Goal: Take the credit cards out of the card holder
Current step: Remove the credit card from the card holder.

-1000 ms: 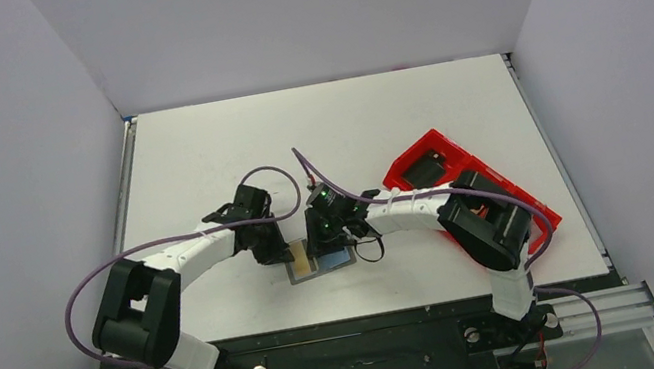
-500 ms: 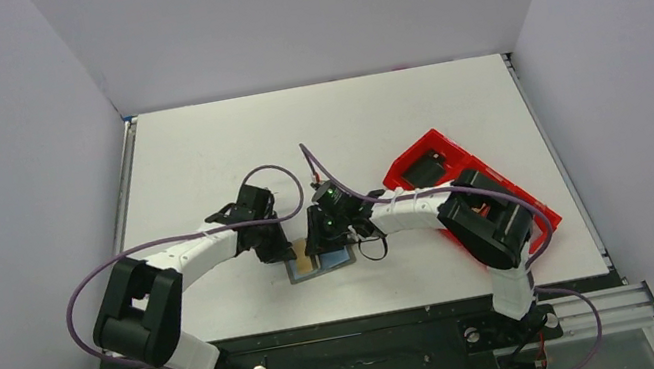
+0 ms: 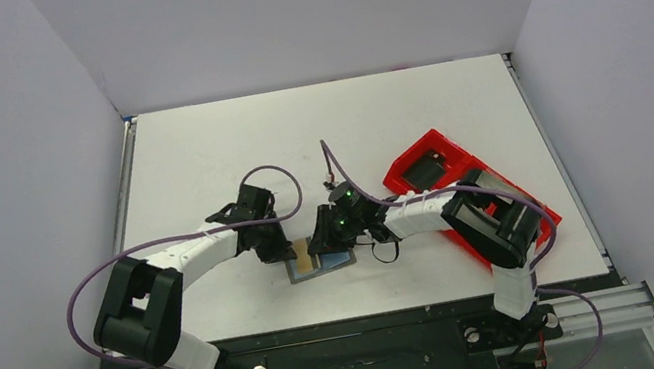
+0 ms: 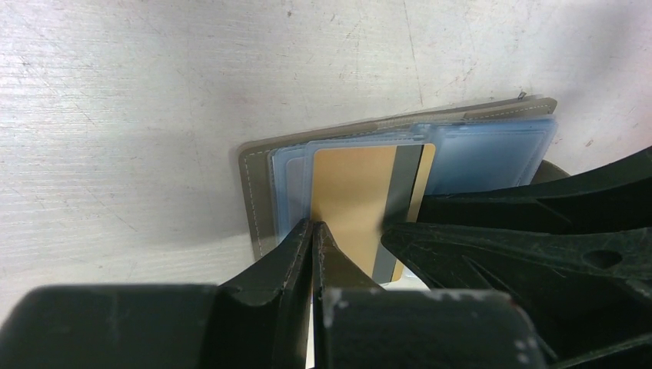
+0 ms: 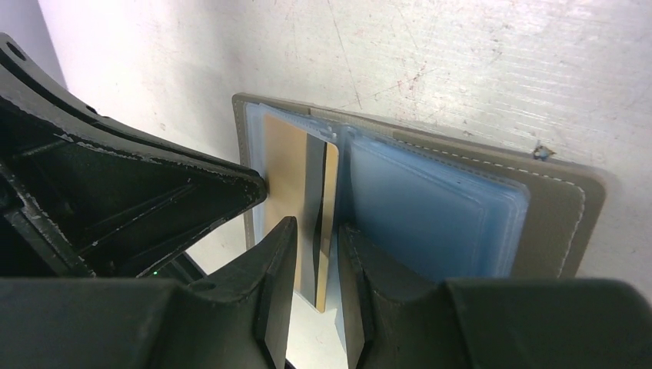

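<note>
Right wrist: right gripper (image 5: 317, 231) narrowly astride the credit card (image 5: 288, 154), grip unclear; left gripper (image 4: 314, 228) shut, pressing the card holder (image 4: 256, 184); we should pull straight, slowly.

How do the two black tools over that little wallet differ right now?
The left tool is shut, tips together at the outer end of the credit card; the right tool has its fingers apart, the card's dark stripe showing in the gap. The left tool sits at the card holder's end, the right tool nearer its fold. Both are black and lean over the opened card holder from opposite sides.
</note>
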Robot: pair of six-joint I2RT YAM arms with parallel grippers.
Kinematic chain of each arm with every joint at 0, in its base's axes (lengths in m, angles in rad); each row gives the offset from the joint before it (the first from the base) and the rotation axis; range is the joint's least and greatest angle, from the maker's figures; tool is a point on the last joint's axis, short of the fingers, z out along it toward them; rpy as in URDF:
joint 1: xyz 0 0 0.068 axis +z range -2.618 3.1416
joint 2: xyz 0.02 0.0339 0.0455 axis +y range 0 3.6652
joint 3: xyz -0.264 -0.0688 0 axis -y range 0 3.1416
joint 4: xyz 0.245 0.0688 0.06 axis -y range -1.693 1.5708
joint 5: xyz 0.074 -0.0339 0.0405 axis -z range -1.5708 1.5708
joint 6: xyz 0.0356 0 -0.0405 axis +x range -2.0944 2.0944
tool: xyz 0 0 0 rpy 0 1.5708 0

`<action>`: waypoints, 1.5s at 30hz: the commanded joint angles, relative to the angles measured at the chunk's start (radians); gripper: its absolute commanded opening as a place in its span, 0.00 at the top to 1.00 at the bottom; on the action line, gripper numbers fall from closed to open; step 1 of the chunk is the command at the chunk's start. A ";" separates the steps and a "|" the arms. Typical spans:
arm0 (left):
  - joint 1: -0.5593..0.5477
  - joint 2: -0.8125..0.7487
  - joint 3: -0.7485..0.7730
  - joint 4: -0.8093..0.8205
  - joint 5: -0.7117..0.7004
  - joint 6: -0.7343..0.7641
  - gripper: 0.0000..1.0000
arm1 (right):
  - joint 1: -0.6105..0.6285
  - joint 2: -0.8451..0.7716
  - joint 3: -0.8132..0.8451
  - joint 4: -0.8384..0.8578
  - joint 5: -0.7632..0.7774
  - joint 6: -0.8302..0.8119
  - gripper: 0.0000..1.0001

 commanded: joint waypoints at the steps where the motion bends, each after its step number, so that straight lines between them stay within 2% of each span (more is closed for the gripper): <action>1: -0.013 0.043 -0.015 -0.015 -0.049 -0.003 1.00 | -0.018 -0.023 -0.056 0.111 -0.044 0.057 0.76; 7: -0.012 0.045 -0.014 -0.015 -0.047 -0.003 1.00 | -0.038 -0.025 -0.102 0.210 -0.080 0.111 0.77; 18: -0.012 0.042 -0.017 -0.015 -0.046 -0.003 1.00 | -0.058 -0.017 -0.157 0.350 -0.111 0.191 0.85; 24: -0.012 0.041 -0.017 -0.015 -0.045 -0.003 1.00 | -0.060 -0.018 -0.160 0.367 -0.114 0.199 0.88; 32: -0.012 0.040 -0.015 -0.021 -0.049 -0.004 1.00 | -0.064 -0.021 -0.166 0.368 -0.113 0.200 0.98; 45: 0.002 0.025 -0.014 -0.046 -0.066 -0.001 1.00 | -0.090 -0.053 -0.180 0.287 -0.080 0.145 1.00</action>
